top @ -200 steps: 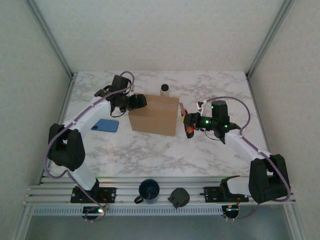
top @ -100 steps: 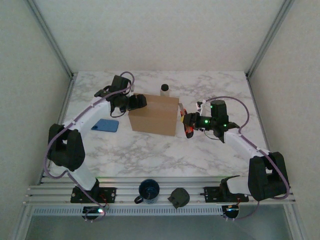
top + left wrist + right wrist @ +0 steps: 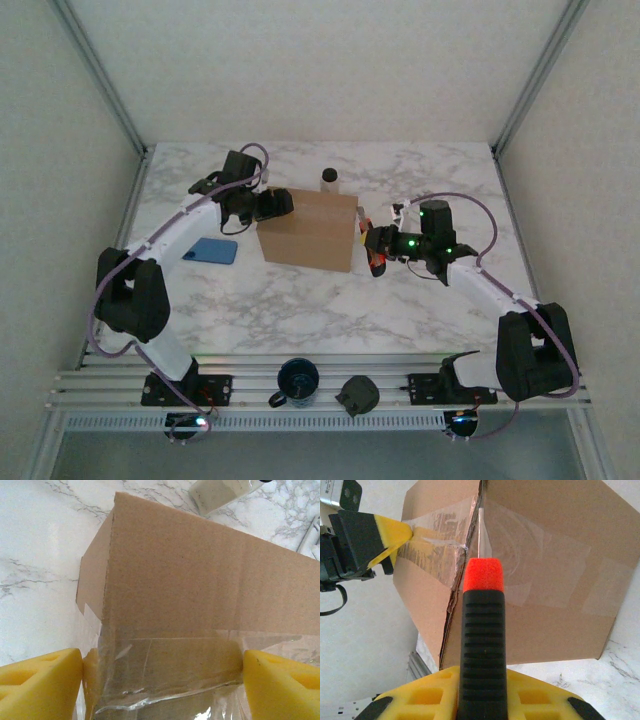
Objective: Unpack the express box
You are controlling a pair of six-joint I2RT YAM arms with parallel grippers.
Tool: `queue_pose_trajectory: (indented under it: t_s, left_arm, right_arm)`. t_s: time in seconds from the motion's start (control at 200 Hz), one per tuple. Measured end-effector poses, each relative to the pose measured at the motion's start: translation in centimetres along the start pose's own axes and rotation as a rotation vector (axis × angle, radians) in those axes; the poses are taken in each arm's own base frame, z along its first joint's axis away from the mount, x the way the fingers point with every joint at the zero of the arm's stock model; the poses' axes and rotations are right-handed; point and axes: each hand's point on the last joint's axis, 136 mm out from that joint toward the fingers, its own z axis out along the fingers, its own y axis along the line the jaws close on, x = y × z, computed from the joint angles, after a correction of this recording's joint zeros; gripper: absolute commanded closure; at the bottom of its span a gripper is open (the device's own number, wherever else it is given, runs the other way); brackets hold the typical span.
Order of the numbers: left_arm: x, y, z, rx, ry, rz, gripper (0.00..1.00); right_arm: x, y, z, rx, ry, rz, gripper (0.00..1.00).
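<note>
The express box [image 3: 308, 230] is a brown carton sealed with clear tape, standing mid-table. My left gripper [image 3: 272, 205] is at its left end. In the left wrist view the jaws [image 3: 162, 665] stand wide, with the yellow pads [image 3: 45, 680] pressed against both sides of the taped box end [image 3: 200, 580]. My right gripper [image 3: 378, 245] is at the box's right side, shut on a knife [image 3: 482, 645] with a black ribbed handle and an orange-red collar. The knife's thin blade [image 3: 479, 530] points into the taped seam of the box [image 3: 545, 580], where the cardboard edge looks torn.
A small white bottle with a black cap [image 3: 329, 179] stands just behind the box. A blue flat object [image 3: 211, 250] lies to its left. A dark blue cup [image 3: 298, 381] and a black object [image 3: 357, 394] rest on the front rail between the arm bases.
The right gripper with the knife has edged slightly left toward the box. The left arm and the box have stayed still.
</note>
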Motion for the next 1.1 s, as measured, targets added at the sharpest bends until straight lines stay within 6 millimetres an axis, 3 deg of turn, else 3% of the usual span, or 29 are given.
queue_pose_trajectory:
  t_s: [1.101]
  left_arm:
    - [0.1,0.2,0.5,0.037,-0.055,-0.035,0.22]
  right_arm:
    - [1.6,1.0,-0.6,-0.070,0.004,0.093,1.00]
